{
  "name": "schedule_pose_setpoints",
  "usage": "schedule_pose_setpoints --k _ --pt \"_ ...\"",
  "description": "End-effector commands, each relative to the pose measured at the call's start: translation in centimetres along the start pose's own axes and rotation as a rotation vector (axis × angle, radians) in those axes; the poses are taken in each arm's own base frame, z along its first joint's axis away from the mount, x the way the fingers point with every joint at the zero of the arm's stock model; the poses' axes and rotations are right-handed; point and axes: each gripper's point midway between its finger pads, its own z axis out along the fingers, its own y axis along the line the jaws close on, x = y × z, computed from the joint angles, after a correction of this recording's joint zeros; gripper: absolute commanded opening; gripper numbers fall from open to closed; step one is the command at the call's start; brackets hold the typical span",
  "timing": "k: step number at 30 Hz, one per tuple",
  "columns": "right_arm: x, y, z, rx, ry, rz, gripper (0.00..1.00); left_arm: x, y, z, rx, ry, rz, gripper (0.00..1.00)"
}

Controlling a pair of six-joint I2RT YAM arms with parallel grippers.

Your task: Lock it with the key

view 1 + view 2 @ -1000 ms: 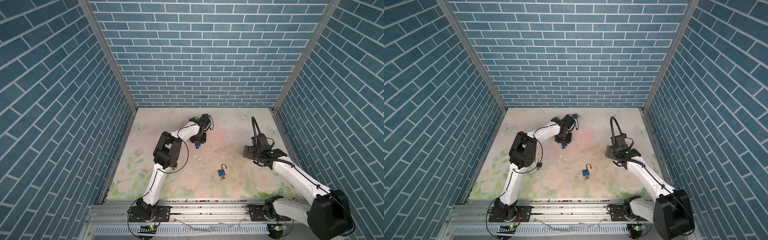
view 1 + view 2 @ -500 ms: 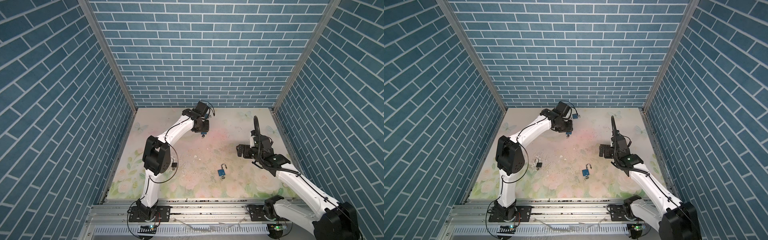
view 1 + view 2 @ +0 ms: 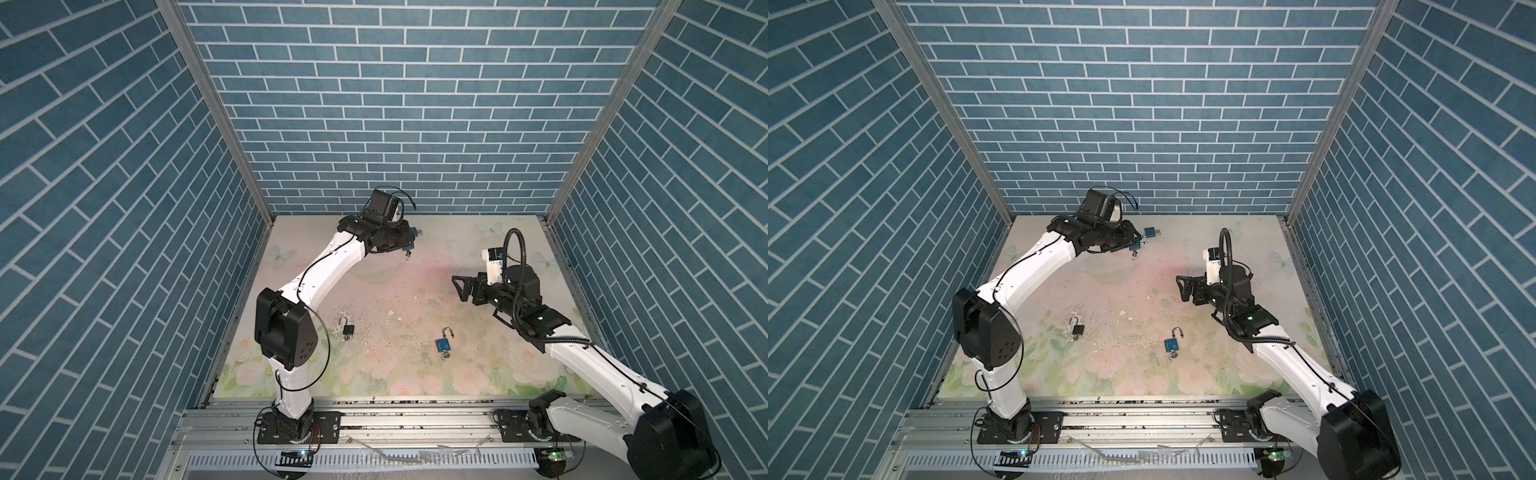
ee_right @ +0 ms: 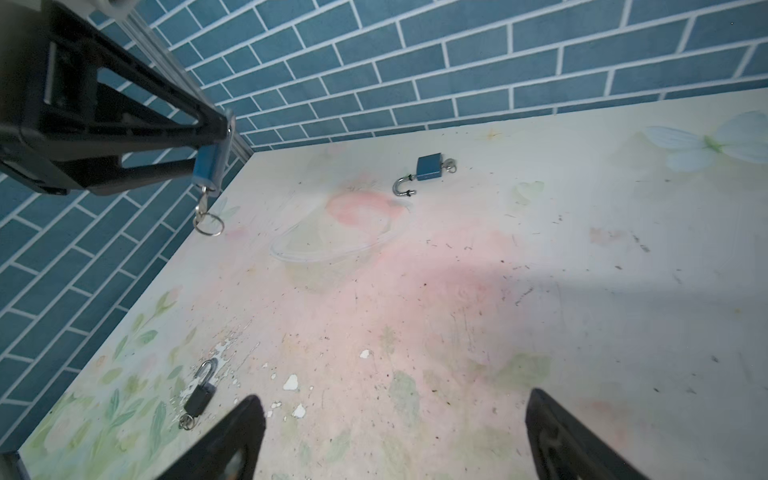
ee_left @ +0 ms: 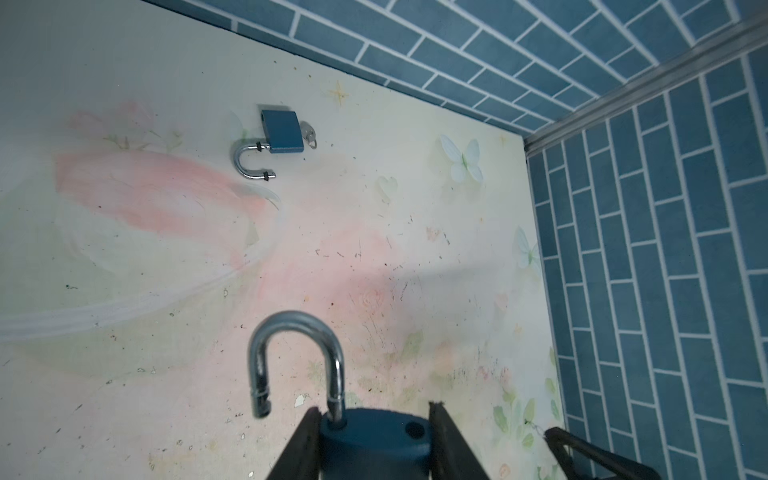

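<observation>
My left gripper (image 5: 374, 409) is shut on the body of a blue padlock (image 5: 374, 440), held in the air over the back of the table. Its steel shackle (image 5: 297, 357) stands open, swung out of the body. In the right wrist view the key (image 4: 203, 205) hangs from the underside of that padlock (image 4: 206, 166), with a ring on it. Both top views show the held padlock (image 3: 409, 248) (image 3: 1135, 248). My right gripper (image 3: 459, 289) (image 4: 395, 397) is open and empty, off to the right of the held padlock and pointing left.
A second blue padlock (image 5: 282, 131) (image 3: 1151, 232) lies open with its key near the back wall. A third blue padlock (image 3: 443, 344) lies front centre, and a black padlock (image 3: 348, 330) (image 4: 199, 397) front left. Brick walls enclose the floral table (image 3: 415, 374).
The left arm has lifted the blue padlock off the table and carried it straight up. The right gripper has swung left toward the middle, still open.
</observation>
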Motion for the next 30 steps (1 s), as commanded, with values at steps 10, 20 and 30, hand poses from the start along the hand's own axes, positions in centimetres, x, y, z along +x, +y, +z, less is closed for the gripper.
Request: schedule_pose_setpoints --k 10,20,30 --pt "-4.1 6.2 4.6 -0.08 -0.224 -0.1 0.95 -1.0 1.2 -2.0 0.049 -0.139 -0.217 0.33" --pt "-4.4 7.5 8.2 -0.125 -0.329 0.002 0.89 -0.2 2.3 -3.2 0.039 -0.171 -0.311 0.33" --pt "-5.0 10.7 9.6 -0.219 -0.341 0.006 0.87 0.1 2.9 -3.7 0.04 -0.185 -0.338 0.33"
